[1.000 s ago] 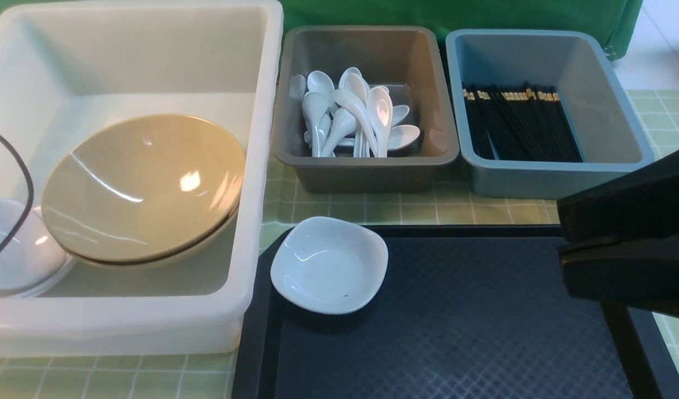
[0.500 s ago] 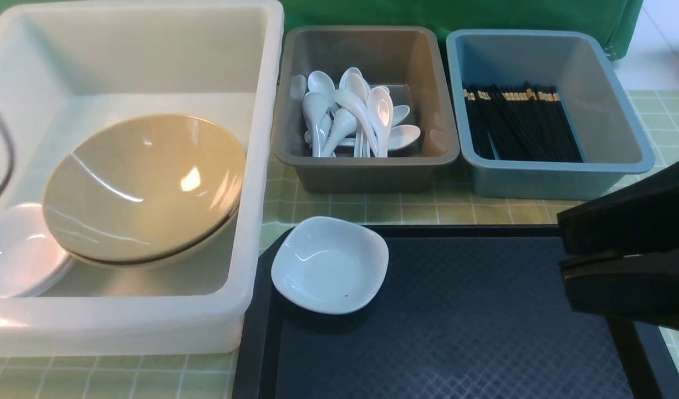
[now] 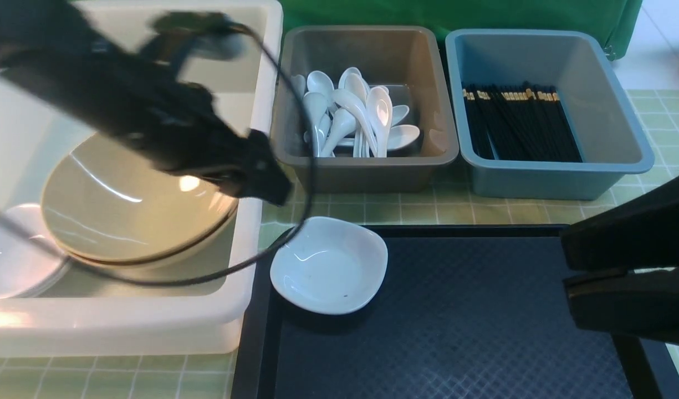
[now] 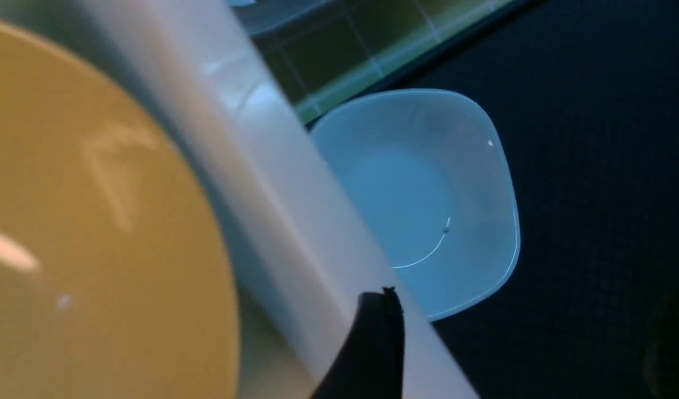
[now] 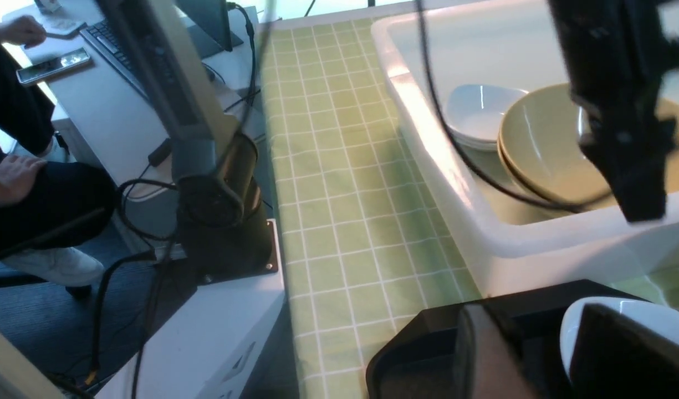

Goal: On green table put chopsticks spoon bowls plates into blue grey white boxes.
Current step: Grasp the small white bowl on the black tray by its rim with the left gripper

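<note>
The green surface (image 3: 406, 210) is crowded. The white box (image 3: 123, 327) fills its left side, just beside the black tray (image 3: 455, 332), whose dimpled floor lies open toward the right. Tan bowls (image 3: 123, 221) lean stacked inside the box. One white plate (image 3: 328, 266) sits over the tray's far left corner. The left claw (image 3: 261, 185) hangs blurred above the box's wall, near that plate; I cannot tell its grip. The right claw (image 3: 566, 274) hovers well apart, slightly parted and empty.
</note>
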### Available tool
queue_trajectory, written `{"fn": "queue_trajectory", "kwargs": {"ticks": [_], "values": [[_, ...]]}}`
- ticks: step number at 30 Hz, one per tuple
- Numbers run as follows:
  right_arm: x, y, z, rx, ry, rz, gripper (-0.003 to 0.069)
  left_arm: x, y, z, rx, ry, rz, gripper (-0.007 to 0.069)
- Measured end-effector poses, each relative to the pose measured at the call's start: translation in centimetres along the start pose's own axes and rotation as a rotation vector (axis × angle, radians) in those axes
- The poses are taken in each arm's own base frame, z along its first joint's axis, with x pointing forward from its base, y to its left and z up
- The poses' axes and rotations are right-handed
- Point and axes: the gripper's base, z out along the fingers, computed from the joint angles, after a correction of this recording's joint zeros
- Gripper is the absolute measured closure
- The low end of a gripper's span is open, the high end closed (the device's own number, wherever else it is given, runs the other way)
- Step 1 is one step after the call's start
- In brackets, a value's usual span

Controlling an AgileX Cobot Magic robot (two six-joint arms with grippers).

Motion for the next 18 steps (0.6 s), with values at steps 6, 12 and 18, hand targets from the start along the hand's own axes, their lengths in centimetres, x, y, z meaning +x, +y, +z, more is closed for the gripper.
{"fn": "queue_trajectory", "kwargs": {"ticks": [6,12,18], "values": [[0.1,0.1,0.0,-0.010,0.007,0.002,0.0423,-4.3,-0.6,4.8,0.044,0.150,0.096,0.0071],[0.2,0.2,0.0,-0.025,0.018,0.004,0.0423,-7.0,-0.6,8.4,-0.057,0.255,0.517,0.0071],[0.3,0.3,0.0,-0.037,0.033,0.001,0.0423,-7.3,-1.6,10.6,-0.028,0.338,0.985,0.0071]]}}
